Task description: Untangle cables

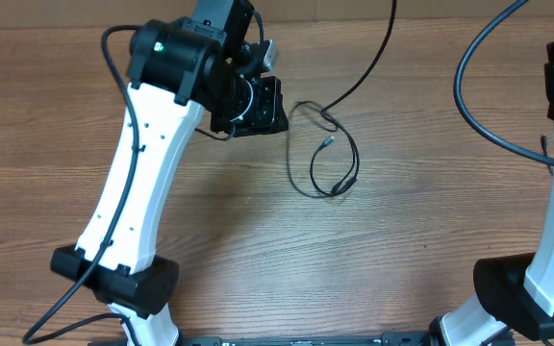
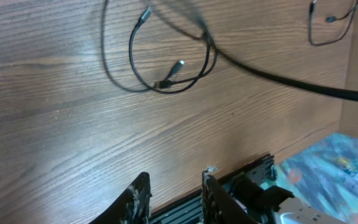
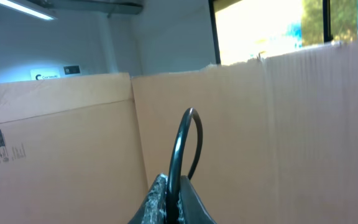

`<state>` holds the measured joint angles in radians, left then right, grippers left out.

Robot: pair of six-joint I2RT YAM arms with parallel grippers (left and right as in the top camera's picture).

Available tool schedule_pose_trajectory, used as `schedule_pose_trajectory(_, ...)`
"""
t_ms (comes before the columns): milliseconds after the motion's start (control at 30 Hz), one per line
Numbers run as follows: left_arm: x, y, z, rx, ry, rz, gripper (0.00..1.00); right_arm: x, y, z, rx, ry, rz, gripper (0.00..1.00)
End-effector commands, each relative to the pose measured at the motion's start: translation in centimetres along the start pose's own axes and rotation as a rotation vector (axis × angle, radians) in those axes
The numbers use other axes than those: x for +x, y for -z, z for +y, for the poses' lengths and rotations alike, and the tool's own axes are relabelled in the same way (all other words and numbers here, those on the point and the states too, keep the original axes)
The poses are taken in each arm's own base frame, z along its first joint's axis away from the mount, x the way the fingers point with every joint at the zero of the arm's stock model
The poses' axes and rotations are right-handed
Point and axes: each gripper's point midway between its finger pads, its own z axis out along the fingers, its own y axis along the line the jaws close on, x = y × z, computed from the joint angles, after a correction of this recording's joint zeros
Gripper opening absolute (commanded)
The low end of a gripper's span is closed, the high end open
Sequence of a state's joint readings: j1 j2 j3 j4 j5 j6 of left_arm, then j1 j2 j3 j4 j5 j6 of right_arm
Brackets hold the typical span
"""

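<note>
The cables (image 1: pixel 325 159) are lying light and floppy mid-frame; grab near a plug (image 1: pixel 327 141). Left pincer (image 2: pixel 174 190) is gaping slightly, empty; right pincer (image 3: pixel 169 190) is squeezing shut.

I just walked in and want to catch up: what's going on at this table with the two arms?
Two robot arms are working on a small tangle of thin black cables lying on the wooden table. The left gripper hovers beside the loops, open and holding nothing. The right gripper, out of the overhead view and facing a cardboard wall, is shut on a loop of black cord. Whether that cord belongs to the tangle is unclear. The cables are not yet separated.
</note>
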<state>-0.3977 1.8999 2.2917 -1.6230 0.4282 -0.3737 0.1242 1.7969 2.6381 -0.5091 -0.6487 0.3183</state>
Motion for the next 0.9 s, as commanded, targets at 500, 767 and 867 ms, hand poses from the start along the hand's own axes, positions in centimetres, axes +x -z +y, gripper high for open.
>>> schedule_pose_trajectory(500,-1.8,-4.1,-6.3,0.163,-0.246,-0.026,0.31,-7.0,2.5,4.2,-0.078,-0.084,-0.218,0.04)
schedule_pose_trajectory(767,-1.5,-4.5,-7.8,0.184,-0.405,-0.046,0.26,-6.8,2.5,4.3,-0.086,-0.088,-0.205,0.04)
schedule_pose_trajectory(867,-1.6,-4.4,-8.2,0.201,-0.439,-0.055,0.26,-6.8,2.5,4.3,-0.088,-0.115,-0.204,0.04)
